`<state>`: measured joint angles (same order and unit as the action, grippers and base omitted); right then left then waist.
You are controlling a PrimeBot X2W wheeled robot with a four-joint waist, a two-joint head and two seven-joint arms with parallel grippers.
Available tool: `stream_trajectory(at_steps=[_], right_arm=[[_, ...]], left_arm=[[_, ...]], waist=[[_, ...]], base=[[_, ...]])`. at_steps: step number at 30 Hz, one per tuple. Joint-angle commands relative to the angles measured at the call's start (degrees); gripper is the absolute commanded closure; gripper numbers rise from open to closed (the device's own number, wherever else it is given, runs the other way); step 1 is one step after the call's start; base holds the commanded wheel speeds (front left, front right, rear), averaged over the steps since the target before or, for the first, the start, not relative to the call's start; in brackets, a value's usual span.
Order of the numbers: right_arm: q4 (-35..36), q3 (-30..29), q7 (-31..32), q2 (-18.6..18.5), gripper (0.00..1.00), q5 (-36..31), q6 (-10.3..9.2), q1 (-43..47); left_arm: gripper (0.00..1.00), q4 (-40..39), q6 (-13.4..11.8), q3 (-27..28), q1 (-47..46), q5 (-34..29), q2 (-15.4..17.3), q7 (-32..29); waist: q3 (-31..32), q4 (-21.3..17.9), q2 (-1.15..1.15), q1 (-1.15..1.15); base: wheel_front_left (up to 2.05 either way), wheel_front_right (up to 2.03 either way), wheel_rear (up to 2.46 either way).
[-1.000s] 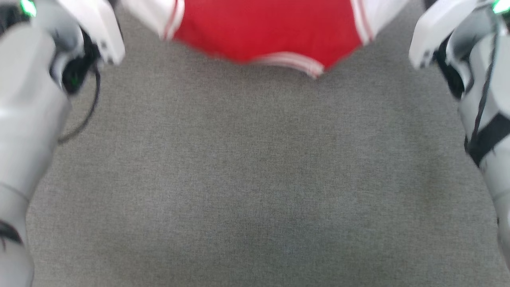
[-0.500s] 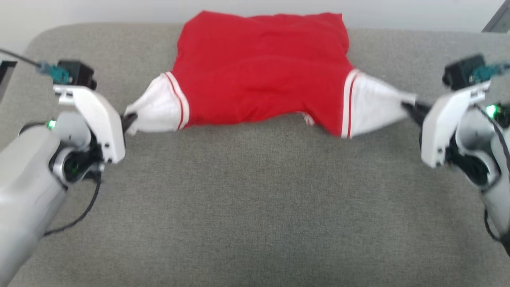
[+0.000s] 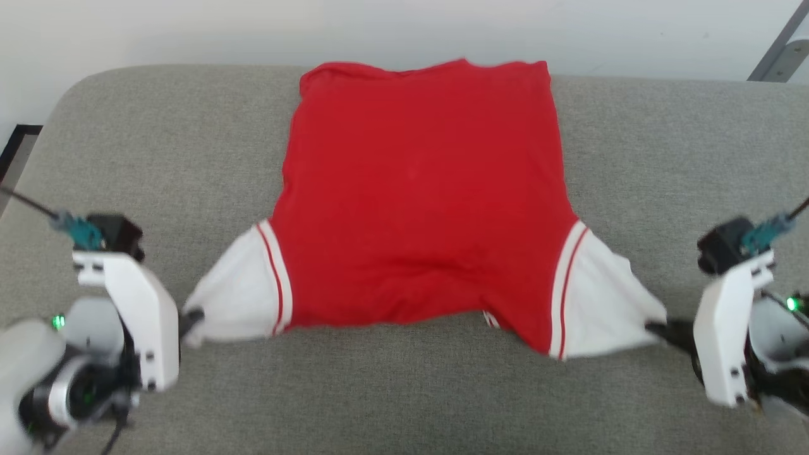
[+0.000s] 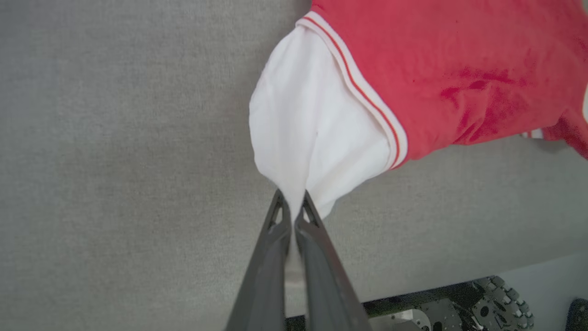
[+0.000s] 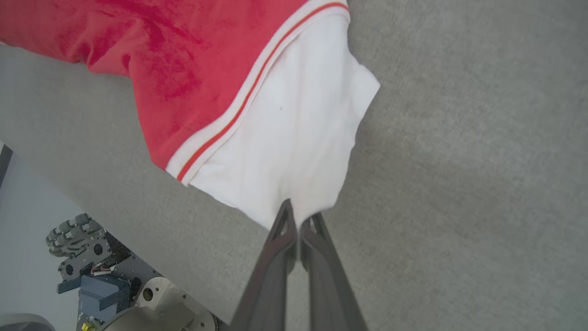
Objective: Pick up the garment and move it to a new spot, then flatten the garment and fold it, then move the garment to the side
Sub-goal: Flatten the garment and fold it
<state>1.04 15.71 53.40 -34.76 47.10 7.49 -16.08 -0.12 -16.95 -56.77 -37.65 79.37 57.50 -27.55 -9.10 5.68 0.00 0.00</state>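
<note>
The shirt point(image 3: 420, 202) lies spread on the grey desk point(image 3: 404, 392), its red body reaching toward 12 o'clock. At approx. 8 o'clock the left end effector point(image 3: 191, 318) is closed tight on the left sleeve point(image 3: 231, 297). At 4 o'clock the right end effector point(image 3: 657, 328) is pinched on the right sleeve point(image 3: 600, 303). Both white sleeves are stretched outward.

The left claw point(image 4: 292, 209) pinches the garment point(image 4: 413, 73) by its white sleeve — over grey fabric surface point(image 4: 115, 161).
</note>
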Motion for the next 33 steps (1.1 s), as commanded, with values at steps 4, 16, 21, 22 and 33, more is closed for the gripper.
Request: stream_trajectory(at_steps=[4, 16, 21, 22, 33], right_arm=[[5.68, -3.62, 6.63, 0.04, 1.0, 1.0, 0.0, 6.54], [17.04, -12.77, 16.32, 5.7, 1.0, -2.41, 0.0, 19.7], [14.27, -11.02, 10.9, 7.81, 1.0, -7.57, 0.0, 19.78], [13.02, -10.51, 9.22, 8.39, 1.0, -8.71, 0.0, 19.39], [2.51, -5.02, -1.8, 8.6, 0.0, -14.78, -0.09, 14.85]], left_arm=[[1.0, -8.34, -4.85, -0.56, 4.41, 1.77, 4.2, -1.06], [1.0, -15.81, -10.24, -1.99, 10.36, 3.68, 7.08, 0.14], [1.0, -11.34, -7.25, -2.0, 10.46, 2.44, 2.92, 3.65], [1.0, -10.37, -6.58, -2.09, 10.12, 2.03, 2.01, 4.22], [1.0, -0.79, 0.22, -1.34, 7.9, -0.84, -5.64, 11.06]], waist=[[-0.4, 0.31, 0.0, 0.0], [-3.54, 1.9, 0.0, 0.0], [-4.72, 2.19, 0.0, 0.0], [-4.9, 2.2, 0.0, 0.0], [-5.94, 1.94, 0.0, 0.0]], base=[[0.0, 0.0, 0.0], [0.0, 0.0, 0.0], [0.0, 0.0, 0.0], [0.0, 0.0, 0.0], [0.0, 0.0, 0.0]])
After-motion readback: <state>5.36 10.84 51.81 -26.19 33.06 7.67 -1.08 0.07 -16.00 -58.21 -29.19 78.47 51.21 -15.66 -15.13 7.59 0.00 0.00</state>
